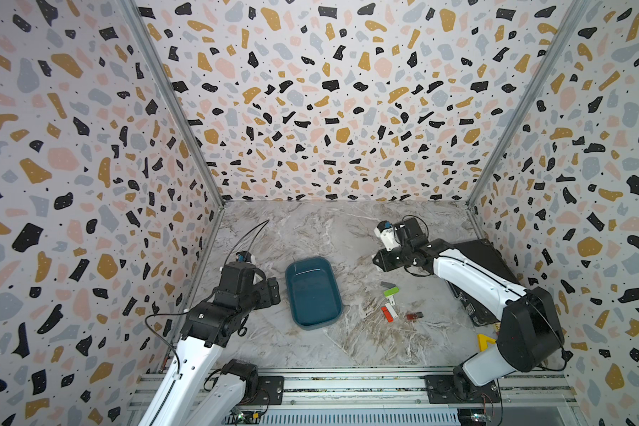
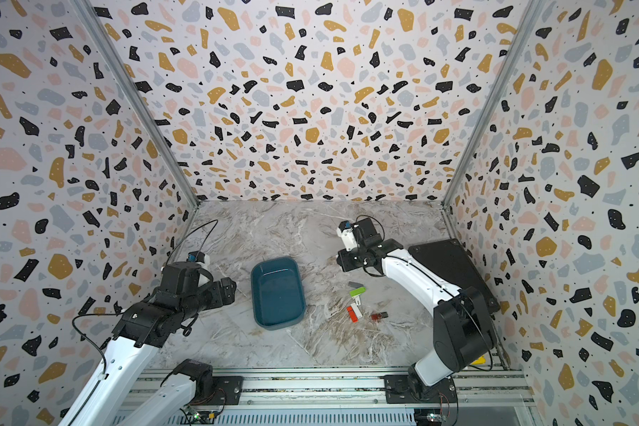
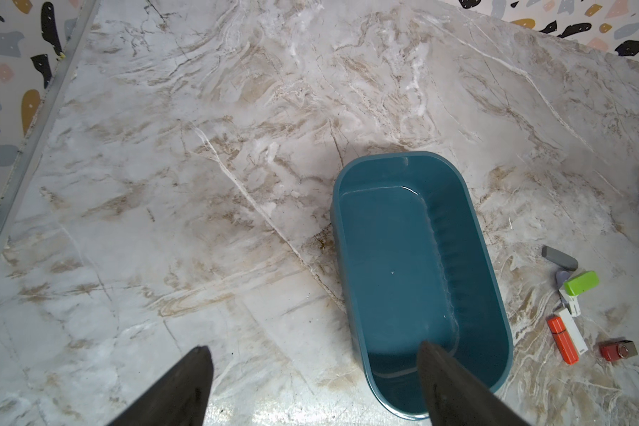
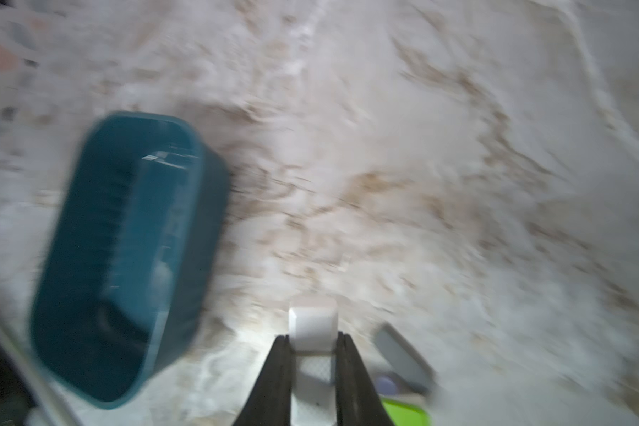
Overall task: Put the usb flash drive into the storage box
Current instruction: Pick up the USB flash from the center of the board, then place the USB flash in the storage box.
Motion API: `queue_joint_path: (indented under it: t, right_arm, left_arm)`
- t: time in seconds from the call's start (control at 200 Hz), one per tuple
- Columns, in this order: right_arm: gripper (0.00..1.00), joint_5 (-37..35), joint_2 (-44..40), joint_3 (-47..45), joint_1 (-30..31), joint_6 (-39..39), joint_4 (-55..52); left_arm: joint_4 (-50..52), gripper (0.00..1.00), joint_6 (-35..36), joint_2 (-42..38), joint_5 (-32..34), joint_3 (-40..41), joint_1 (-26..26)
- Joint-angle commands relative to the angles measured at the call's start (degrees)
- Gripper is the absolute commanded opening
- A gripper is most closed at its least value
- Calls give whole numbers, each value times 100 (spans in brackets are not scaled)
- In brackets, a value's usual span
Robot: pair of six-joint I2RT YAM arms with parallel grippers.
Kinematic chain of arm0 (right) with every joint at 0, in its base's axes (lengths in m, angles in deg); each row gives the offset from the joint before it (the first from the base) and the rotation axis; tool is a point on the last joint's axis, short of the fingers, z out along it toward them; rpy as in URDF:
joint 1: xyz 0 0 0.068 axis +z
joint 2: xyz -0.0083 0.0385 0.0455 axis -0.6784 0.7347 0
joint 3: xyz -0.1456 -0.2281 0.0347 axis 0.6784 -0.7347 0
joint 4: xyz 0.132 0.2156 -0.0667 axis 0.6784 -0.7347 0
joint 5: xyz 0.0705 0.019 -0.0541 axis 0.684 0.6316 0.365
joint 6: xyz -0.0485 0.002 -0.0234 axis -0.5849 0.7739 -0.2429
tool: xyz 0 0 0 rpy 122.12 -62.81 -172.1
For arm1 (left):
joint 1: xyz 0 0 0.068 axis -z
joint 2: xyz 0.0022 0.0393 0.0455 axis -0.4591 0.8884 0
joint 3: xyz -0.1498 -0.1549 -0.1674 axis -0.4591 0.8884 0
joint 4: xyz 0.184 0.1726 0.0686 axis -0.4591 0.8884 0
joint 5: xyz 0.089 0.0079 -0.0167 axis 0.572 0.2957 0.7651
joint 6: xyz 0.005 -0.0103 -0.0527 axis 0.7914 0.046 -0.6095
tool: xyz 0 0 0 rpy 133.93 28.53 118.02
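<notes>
right gripper (image 4: 313, 336) clamps white usb flash drive (image 4: 312, 319) | left gripper (image 3: 314, 348) spread, empty | carry level to storage box (image 1: 312, 295) at its 8 o'clock, release low inside

Robot lab test cell — 3 terrazzo-print walls (image 1: 310, 92), marble-look tabletop (image 1: 310, 228), aluminium rail (image 1: 347, 384), left arm (image 1: 196, 356), right arm (image 1: 469, 273)

storage box (image 1: 313, 293): on the desk (image 1: 310, 228);
usb flash drive (image 4: 312, 321): in the right claw (image 4: 312, 337), right of the storage box;
loose sticks (image 1: 391, 302): just right of the storage box;
flat case (image 2: 447, 262): well right of it
</notes>
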Motion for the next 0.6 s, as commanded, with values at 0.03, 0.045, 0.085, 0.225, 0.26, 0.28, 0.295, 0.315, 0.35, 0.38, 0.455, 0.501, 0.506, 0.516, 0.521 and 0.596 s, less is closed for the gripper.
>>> queue_joint_path:
  t: [0.03,0.045,0.085,0.225,0.26,0.28,0.295,0.315,0.35,0.38,0.455,0.501,0.506,0.516,0.521,0.596]
  right_arm:
    - [15,587,576,276,988,1178,830]
    - [15,542,677,357,1092,1212,841]
    - [15,441,928,643,1335,1291,813]
    - [15,-41,1841,1371,1904,1540,788]
    - [15,-161,2041,1553,1995,1540,754]
    - [15,-207,2160,1665,2031,1540,738]
    - [16,-243,2253,1746,2057,1540,729]
    - [16,-292,2350,1849,2090,1549,728]
    - [17,-353,2592,2044,2119,1570,698]
    - [18,-378,2785,2221,2129,1617,618]
    - [20,-467,3211,2607,2123,1663,475]
    - [22,-509,3330,2718,2127,1661,505]
    - [22,-509,3339,2731,2129,1663,515]
    - [23,-513,3353,2741,2123,1665,527]
    - [23,-515,3359,2742,2127,1661,540]
    - [35,-547,3383,2864,2126,1647,524]
  left_arm:
    - [-60,91,-93,-102,227,-107,19]
    - [-64,91,-93,-111,231,-101,20]
    - [-59,92,-100,-122,264,-97,20]
    - [-37,92,-93,-145,236,-109,20]
    - [-31,92,-63,-152,204,-118,19]
    - [-27,92,-54,-154,177,-122,20]
    - [-21,92,-51,-152,165,-120,18]
    - [-20,92,-30,-156,141,-126,13]
    - [-28,92,2,-157,92,-118,20]
    - [-31,92,17,-146,68,-113,20]
    - [-30,93,38,-110,70,-118,20]
    - [-4,93,48,-79,80,-144,19]
    - [1,93,48,-74,81,-144,15]
    - [15,94,48,-64,83,-150,23]
    - [19,94,48,-62,82,-151,22]
    - [40,96,74,-46,98,-172,36]
